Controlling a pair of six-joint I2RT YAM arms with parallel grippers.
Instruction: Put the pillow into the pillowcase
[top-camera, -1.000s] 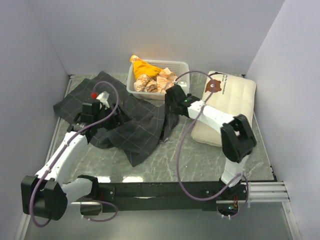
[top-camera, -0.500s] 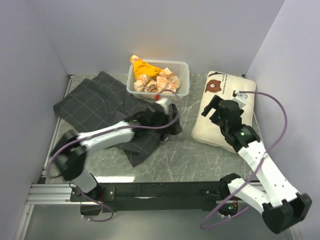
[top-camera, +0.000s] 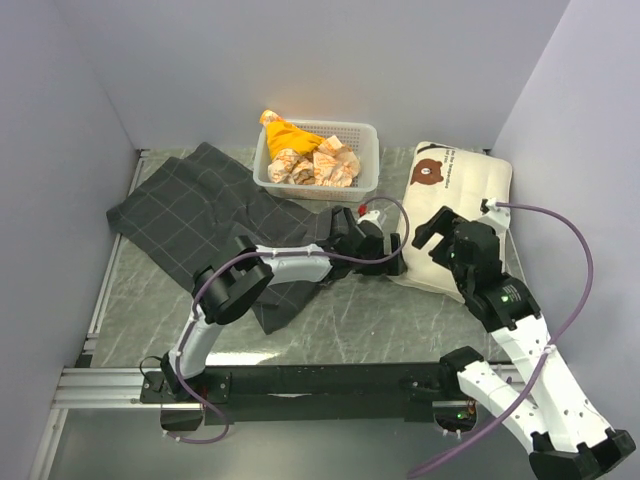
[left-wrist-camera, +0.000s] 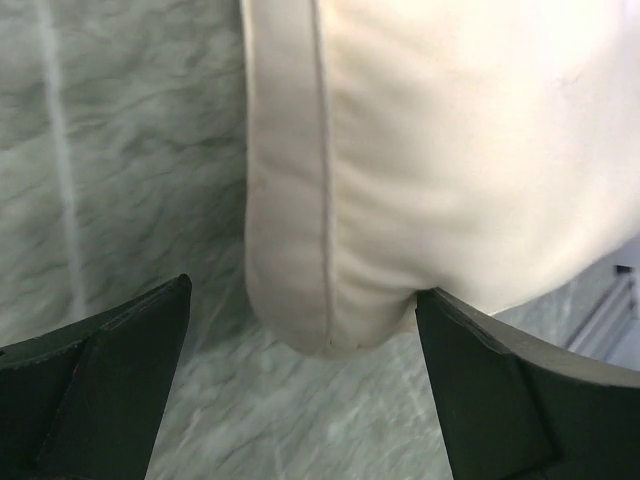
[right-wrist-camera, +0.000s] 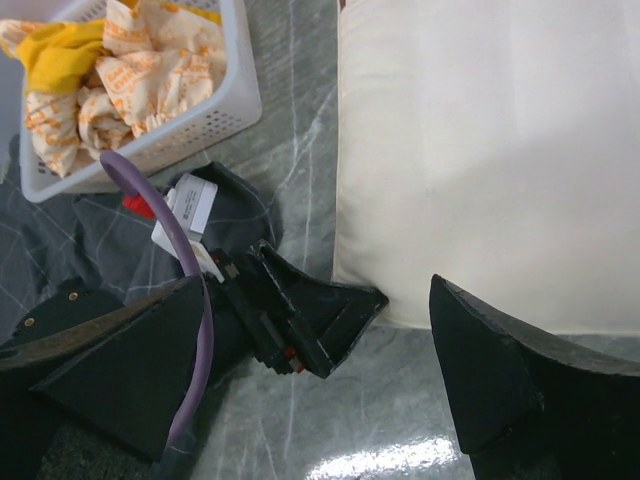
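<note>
- Two arm bases sit at 6 o'clock on the near edge of the green marbled table (top-camera: 350, 325). The left arm reaches across toward 3 o'clock, and the right arm rises from 5 o'clock.
- Left gripper (top-camera: 388, 262): just right of the table's centre, low over the surface. Its jaws stand wide apart in the left wrist view (left-wrist-camera: 302, 292), with the pillow's rounded near corner between the two fingers. It is not clamped; whether the right-hand finger touches the fabric cannot be told.
- Right gripper (top-camera: 438, 238): further out at 3 o'clock, above the pillow's near left edge. Its jaws are spread wide (right-wrist-camera: 318, 285) and hold nothing.
- Pillow (top-camera: 462, 185): cream-white, lying flat at 2 o'clock, with the brown bear face at its far end. It is outside the case, and its left edge (right-wrist-camera: 500, 150) runs along bare table.
- Pillowcase (top-camera: 190, 215): dark grey with a thin light check, lying rumpled from 10 o'clock toward the centre, partly beneath the left arm. Its nearest fold is close to the pillow's corner.
- White basket (top-camera: 368, 132): at 12 o'clock, just beyond the pillowcase. It holds crumpled orange-and-white wrappers (top-camera: 312, 162) and a yellow item (top-camera: 285, 133).
</note>
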